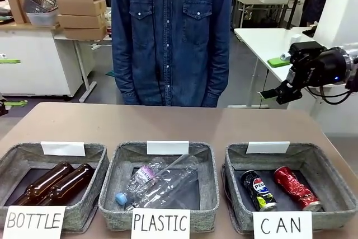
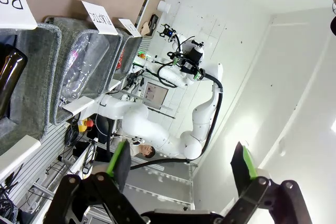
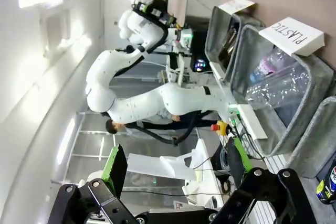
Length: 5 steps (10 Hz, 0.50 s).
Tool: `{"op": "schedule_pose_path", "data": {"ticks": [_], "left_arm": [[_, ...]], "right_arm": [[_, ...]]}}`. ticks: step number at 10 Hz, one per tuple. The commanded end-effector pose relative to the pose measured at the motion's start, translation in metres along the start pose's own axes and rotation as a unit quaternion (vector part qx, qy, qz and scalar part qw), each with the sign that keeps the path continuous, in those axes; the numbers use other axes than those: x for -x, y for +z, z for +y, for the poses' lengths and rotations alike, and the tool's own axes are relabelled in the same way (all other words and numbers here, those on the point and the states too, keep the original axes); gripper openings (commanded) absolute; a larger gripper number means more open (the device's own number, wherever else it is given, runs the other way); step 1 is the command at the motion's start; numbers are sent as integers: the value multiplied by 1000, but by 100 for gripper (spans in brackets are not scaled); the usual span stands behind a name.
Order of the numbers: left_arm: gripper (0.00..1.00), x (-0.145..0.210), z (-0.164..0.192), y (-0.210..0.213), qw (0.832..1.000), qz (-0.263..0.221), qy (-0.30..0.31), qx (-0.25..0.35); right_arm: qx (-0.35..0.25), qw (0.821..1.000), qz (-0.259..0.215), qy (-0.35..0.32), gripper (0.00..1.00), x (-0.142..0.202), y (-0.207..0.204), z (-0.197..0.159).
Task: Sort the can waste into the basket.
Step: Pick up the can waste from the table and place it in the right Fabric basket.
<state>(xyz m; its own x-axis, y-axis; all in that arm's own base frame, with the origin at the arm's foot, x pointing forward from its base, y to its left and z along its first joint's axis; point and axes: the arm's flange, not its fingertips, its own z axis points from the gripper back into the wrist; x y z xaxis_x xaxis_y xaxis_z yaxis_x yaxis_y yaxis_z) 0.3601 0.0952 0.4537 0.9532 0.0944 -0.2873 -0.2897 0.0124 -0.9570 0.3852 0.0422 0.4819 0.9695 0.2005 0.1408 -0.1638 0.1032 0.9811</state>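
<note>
Two small metal drink cans are lying in the grey woven-fabric basket [image 1: 235,166] fronted by the white handwritten "CAN" card [image 1: 281,225], at the robot's right end of the brown worktop [image 1: 168,124]. The black Pepsi-logo can with silver ends [image 1: 259,190] lies on its side next to the red, slightly dented can [image 1: 296,188], close together on the dark lining, though I can't tell if they actually touch. So by the look of it the sorting is pretty much done.

The other baskets make sense too: brown glass bottles [image 1: 53,183] in the "BOTTLE" one, clear plastic bottles [image 1: 159,183] in the "PLASTIC" one, each card at the front so the label reads from the robot's side.

The right hand [image 1: 277,94] hangs off past the worktop's far right corner, well apart from the baskets. In its own wrist view [image 3: 173,163] the green-padded fingers are spread with nothing between them. The left hand [image 2: 181,161] is likewise spread wide and carrying nothing, looking sideways along the basket row. My guess is both arms are parked out of the way since nothing's left to grab. A person in a denim shirt [image 1: 170,32] stands at the far side.
</note>
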Motion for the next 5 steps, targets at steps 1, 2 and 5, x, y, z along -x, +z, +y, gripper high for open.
{"op": "schedule_pose_path", "data": {"ticks": [1,2,5], "left_arm": [[100,3,0,0,1000,-1,-5,-3],[100,3,0,0,1000,-1,-5,-3],[100,3,0,0,1000,-1,-5,-3]], "right_arm": [[2,1000,4,8,100,-2,2,-2],[2,1000,4,8,100,-2,2,-2],[2,1000,4,8,100,-2,2,-2]]}}
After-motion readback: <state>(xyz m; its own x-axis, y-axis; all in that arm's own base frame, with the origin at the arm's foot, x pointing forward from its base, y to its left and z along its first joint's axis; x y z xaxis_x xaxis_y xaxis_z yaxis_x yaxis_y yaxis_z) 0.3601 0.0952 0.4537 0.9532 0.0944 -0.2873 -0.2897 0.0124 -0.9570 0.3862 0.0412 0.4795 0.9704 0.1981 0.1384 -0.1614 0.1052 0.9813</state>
